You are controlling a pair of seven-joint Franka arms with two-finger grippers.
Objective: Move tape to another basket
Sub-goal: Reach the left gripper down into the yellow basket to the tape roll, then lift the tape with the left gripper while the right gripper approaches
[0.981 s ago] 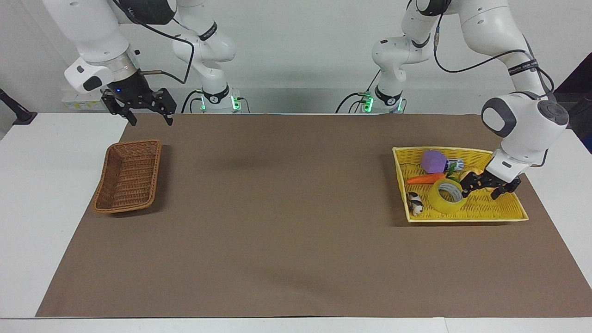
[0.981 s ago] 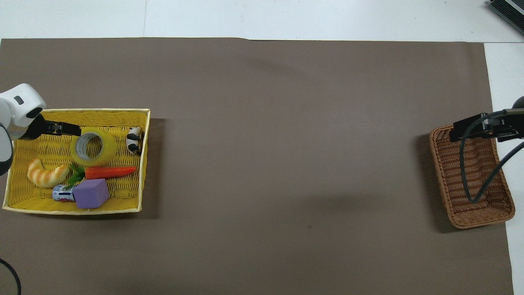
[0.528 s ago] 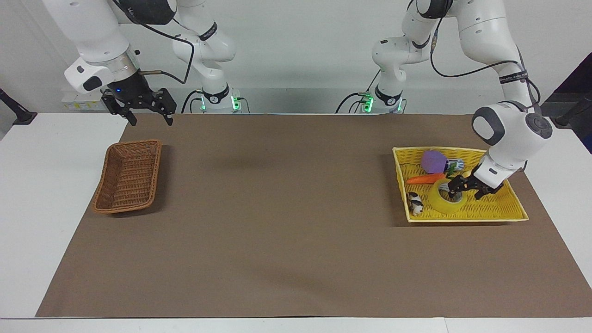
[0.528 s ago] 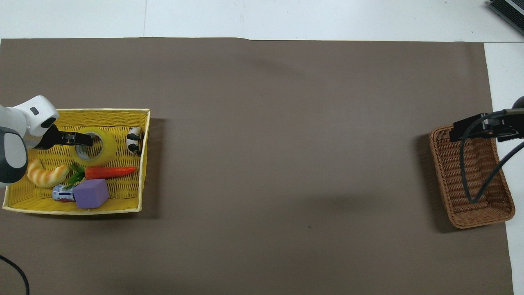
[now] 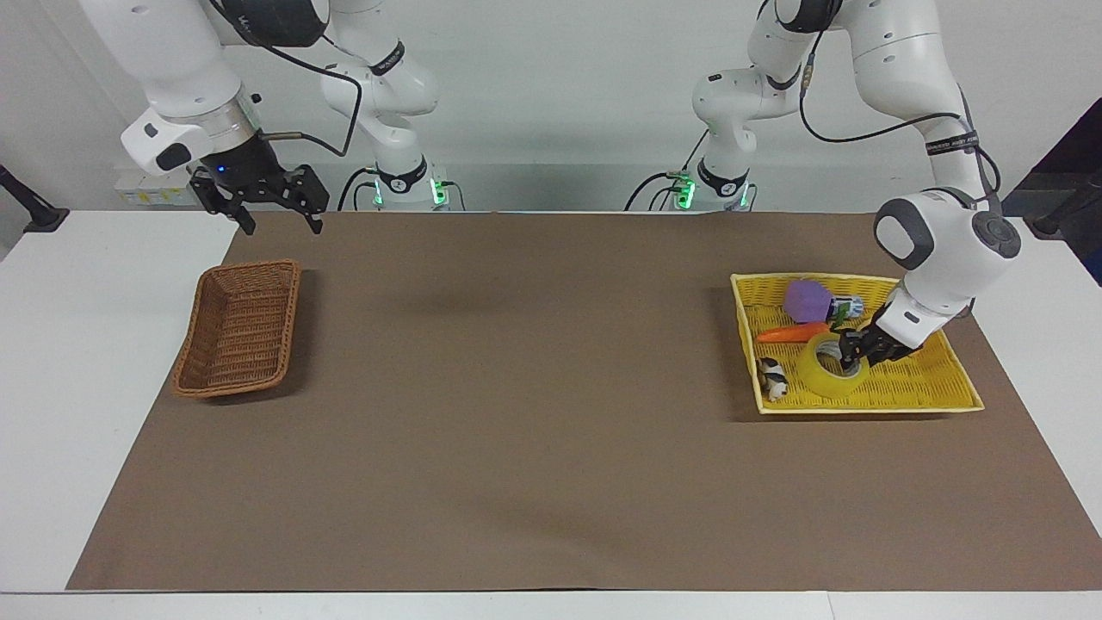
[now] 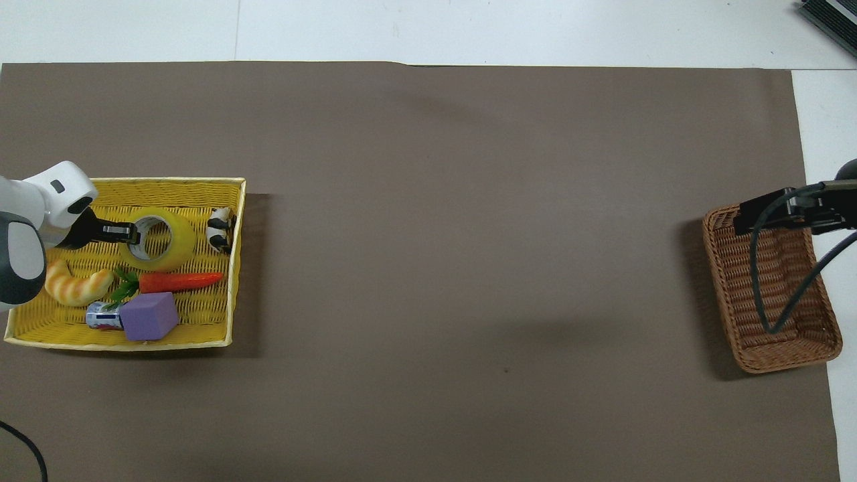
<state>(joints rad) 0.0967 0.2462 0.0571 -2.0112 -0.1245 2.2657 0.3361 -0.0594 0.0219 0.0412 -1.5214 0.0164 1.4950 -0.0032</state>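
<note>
- The narrow brown wicker basket lay at the right arm's end of the brown table cover, and it held nothing.
- The right gripper hung in the air close to this basket, its two fingers spread wide with nothing between them; this arm waited and had not moved in the last second.
- The wide bright yellow woven basket stood at the left arm's end. In it were an orange toy carrot, a purple block and a small black-and-white figure.
- The thick roll of yellow tape was in this yellow basket, beside the carrot.
- The left gripper, which one second before had been beside the roll with open fingers, had moved onto it. Its fingers now seemed closed on the wall of the roll, one inside the core.
- I judge that the grasp was just made; lifting and the carry to the brown basket were not yet done.
</note>
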